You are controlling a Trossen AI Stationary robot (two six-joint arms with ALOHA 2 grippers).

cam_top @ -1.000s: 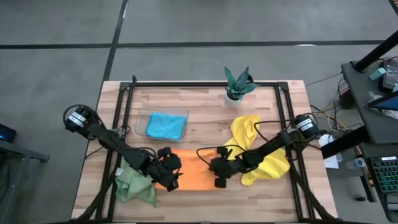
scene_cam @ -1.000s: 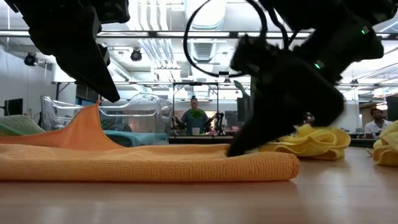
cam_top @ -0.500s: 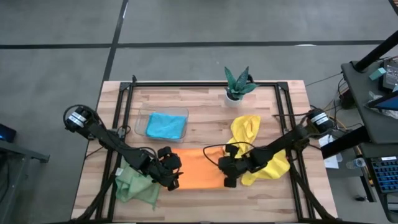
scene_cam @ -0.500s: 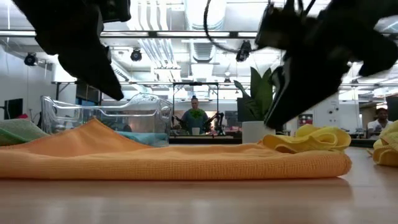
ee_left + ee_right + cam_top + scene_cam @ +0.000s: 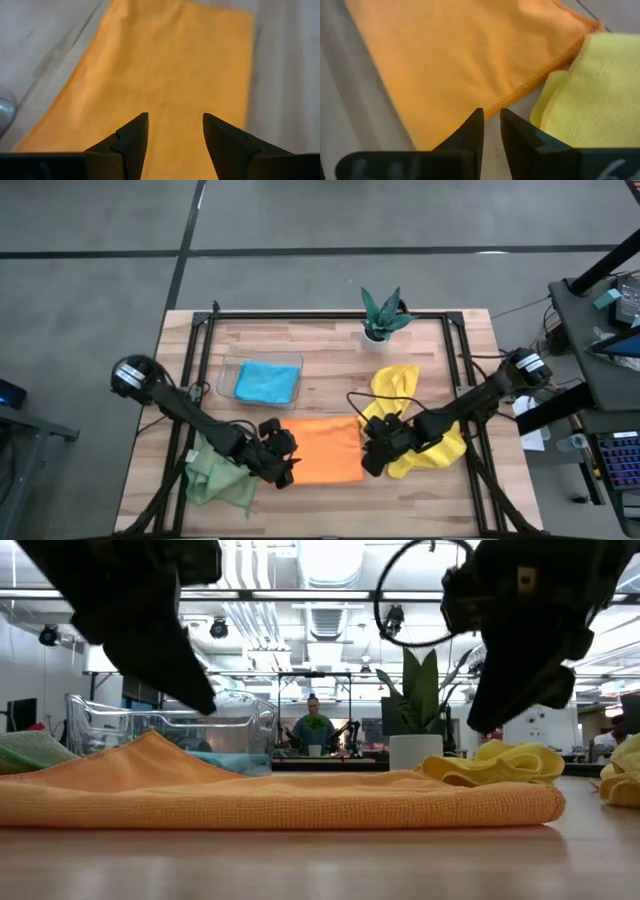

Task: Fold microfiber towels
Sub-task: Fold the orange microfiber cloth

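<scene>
Orange towel [image 5: 322, 448] lies flat and folded over near the table's front edge, between the two arms; low view shows a doubled layer with a slight ridge toward the left side. Left gripper [image 5: 281, 470] sits over the towel's left edge, fingers spread fairly wide, nothing between them; the wrist view looks straight down the cloth. Right gripper [image 5: 372, 457] hangs just off the towel's right edge, fingers drawn to a narrow slit, holding nothing; its wrist view shows the orange hem beside yellow cloth. Judgement: the step in hand is the next fold of the orange towel. To do it well, each gripper should take one corner of the same edge, pinching both layers together, lift only enough to clear the cloth, carry across evenly so the edges meet, then press out the ridge. The right gripper would need to widen before it can take the hem. In the way: yellow towels [image 5: 402, 416] are heaped right against the orange towel's right edge, so a low approach there could snag yellow instead. Pale green towel [image 5: 215, 477] is bunched under the left arm. Blue towel [image 5: 267, 382] rests in the clear tray [image 5: 228, 366], well clear; potted plant [image 5: 382, 314] at the back edge
</scene>
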